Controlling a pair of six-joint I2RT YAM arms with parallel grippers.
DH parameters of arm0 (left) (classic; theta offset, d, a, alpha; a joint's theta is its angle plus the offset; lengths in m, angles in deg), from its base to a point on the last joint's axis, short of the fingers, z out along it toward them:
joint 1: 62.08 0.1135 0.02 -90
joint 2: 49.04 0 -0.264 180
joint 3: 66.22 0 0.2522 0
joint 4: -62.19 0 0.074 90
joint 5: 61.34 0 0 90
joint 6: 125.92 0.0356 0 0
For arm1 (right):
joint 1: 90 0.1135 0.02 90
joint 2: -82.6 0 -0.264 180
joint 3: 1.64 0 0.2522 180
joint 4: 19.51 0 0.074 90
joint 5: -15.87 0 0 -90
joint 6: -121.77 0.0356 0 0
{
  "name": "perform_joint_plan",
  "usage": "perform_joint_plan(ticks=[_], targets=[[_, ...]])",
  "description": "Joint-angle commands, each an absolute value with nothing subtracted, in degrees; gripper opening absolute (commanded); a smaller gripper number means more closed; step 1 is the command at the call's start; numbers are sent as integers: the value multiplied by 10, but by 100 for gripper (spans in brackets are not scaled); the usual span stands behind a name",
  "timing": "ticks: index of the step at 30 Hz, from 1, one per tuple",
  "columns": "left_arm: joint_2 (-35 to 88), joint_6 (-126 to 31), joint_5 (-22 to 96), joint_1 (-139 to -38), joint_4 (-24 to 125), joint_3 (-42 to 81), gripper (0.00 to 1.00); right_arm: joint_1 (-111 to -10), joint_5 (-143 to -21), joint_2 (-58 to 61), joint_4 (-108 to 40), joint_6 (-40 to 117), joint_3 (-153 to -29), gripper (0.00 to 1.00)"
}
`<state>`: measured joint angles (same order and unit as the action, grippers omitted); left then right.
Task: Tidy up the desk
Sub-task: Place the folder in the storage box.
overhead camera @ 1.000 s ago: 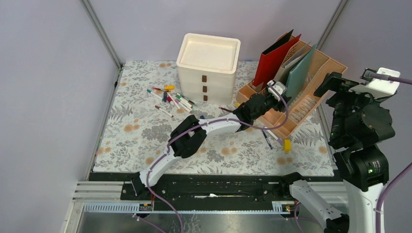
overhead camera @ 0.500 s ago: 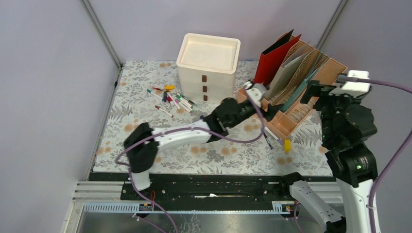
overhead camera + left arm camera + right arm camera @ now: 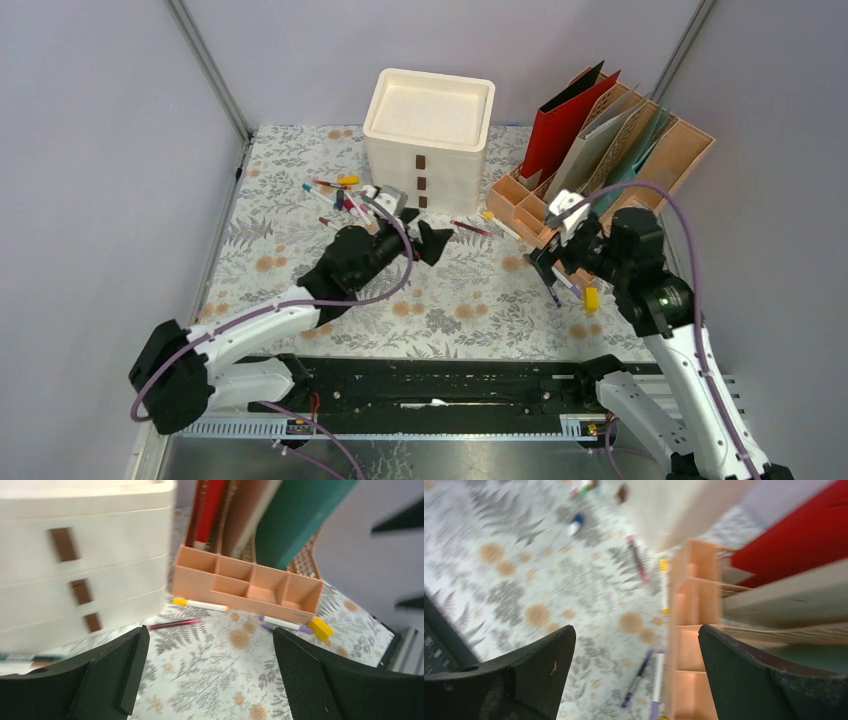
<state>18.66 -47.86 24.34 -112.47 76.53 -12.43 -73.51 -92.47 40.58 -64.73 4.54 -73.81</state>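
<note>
The desk (image 3: 290,280) is covered in a fern-and-flower cloth. Loose pens (image 3: 352,205) lie left of a white drawer unit (image 3: 428,135). My left gripper (image 3: 428,243) hovers open and empty in front of those drawers, above bare cloth (image 3: 210,640). A dark red pen (image 3: 172,625) and a yellow-capped marker (image 3: 200,604) lie just beyond it. My right gripper (image 3: 545,262) hangs open and empty (image 3: 636,635) at the front corner of the orange organizer (image 3: 545,205). Below it lie a purple pen (image 3: 636,680) and a purple-capped marker (image 3: 657,680).
A yellow eraser (image 3: 591,298) lies next to the purple pens. Red (image 3: 560,120) and teal (image 3: 295,520) folders stand in the organizer's back slots. Its small front compartments (image 3: 245,582) look empty. Metal rails (image 3: 210,230) and grey walls frame the desk.
My left arm pulled back from the organizer to the front of the drawer unit, and its jaws opened wide. My right arm came down from high on the right to the organizer's front corner.
</note>
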Motion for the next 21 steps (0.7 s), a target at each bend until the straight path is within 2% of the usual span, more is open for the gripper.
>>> perform_joint_plan(ticks=[1,5,11,16,21], targets=[[114,-564,274,-1068,722,-156,99,-737,-1103,382,-623,-20,-665,100],[111,-610,329,-994,720,-167,99,-737,-1104,354,-587,-9,-625,100],[173,-663,413,-920,788,-165,99,-737,-1081,344,-583,-16,-606,100],[244,-688,429,-899,833,-148,99,-737,-1014,336,-590,-57,-574,100],[297,-700,395,-888,797,-102,99,-737,-957,328,-595,-80,-574,100]])
